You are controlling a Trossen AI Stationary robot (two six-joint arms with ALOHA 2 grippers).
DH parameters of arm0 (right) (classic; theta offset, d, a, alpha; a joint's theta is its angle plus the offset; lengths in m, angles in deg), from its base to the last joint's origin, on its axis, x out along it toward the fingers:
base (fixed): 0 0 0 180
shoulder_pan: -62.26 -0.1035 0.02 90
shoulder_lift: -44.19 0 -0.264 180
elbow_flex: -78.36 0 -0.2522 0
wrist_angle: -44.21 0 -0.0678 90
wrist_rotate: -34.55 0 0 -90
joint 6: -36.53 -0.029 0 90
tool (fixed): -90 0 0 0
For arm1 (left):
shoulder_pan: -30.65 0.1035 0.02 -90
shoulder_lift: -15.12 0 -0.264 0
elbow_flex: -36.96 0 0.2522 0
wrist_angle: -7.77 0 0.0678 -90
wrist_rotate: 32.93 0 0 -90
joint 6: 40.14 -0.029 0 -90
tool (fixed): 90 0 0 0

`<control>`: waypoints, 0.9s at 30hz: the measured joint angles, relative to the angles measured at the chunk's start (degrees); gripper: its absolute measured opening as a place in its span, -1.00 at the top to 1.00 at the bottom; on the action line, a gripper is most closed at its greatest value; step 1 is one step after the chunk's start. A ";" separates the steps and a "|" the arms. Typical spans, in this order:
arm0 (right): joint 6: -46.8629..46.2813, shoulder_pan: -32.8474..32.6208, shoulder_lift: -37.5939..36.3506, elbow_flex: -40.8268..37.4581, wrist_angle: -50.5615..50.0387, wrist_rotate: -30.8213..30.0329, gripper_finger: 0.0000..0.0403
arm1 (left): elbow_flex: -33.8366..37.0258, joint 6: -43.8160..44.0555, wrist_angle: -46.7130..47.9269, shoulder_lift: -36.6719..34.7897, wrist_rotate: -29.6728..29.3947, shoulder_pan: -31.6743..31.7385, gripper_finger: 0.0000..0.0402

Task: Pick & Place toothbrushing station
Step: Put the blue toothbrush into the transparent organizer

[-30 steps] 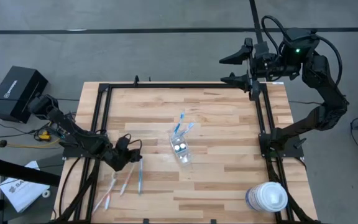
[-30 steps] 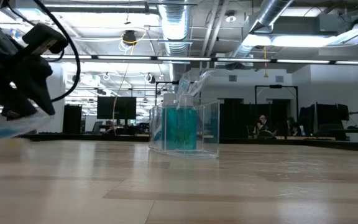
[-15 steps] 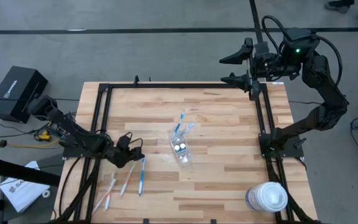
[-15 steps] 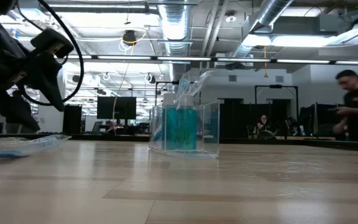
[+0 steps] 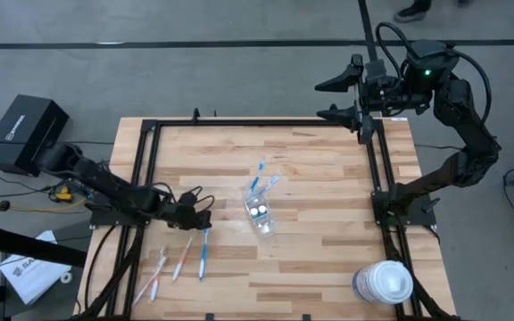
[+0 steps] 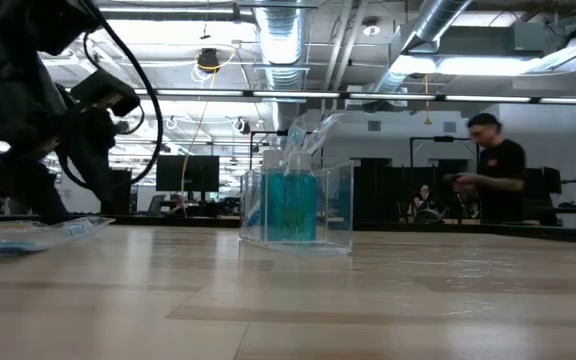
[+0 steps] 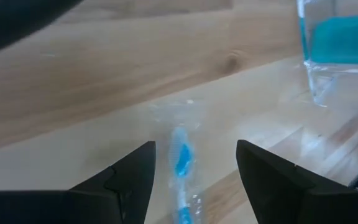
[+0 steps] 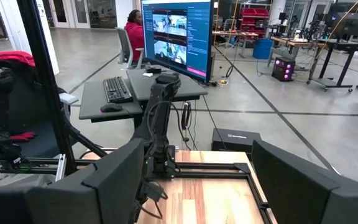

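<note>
We see the left gripper (image 5: 205,212) low over the surface (image 5: 310,169), fingers spread and empty, just above the head end of a wrapped blue toothbrush (image 5: 203,252); three more toothbrushes (image 5: 169,266) lie beside it near the front-left edge. The clear plastic cup (image 5: 259,212), holding teal tubes (image 6: 290,205) and brushes, stands near the middle. We judge the toothbrush light, stiff and slippery in its film, best pinched across mid-handle. The left arm reaches low and nearly level from the left edge. The right gripper (image 5: 339,98) waits open above the far right corner.
</note>
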 joint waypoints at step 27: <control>0.15 0.00 2.25 0.04 3.33 0.00 -0.44 | -0.11 -13.69 -31.70 9.14 -20.25 2.35 1.00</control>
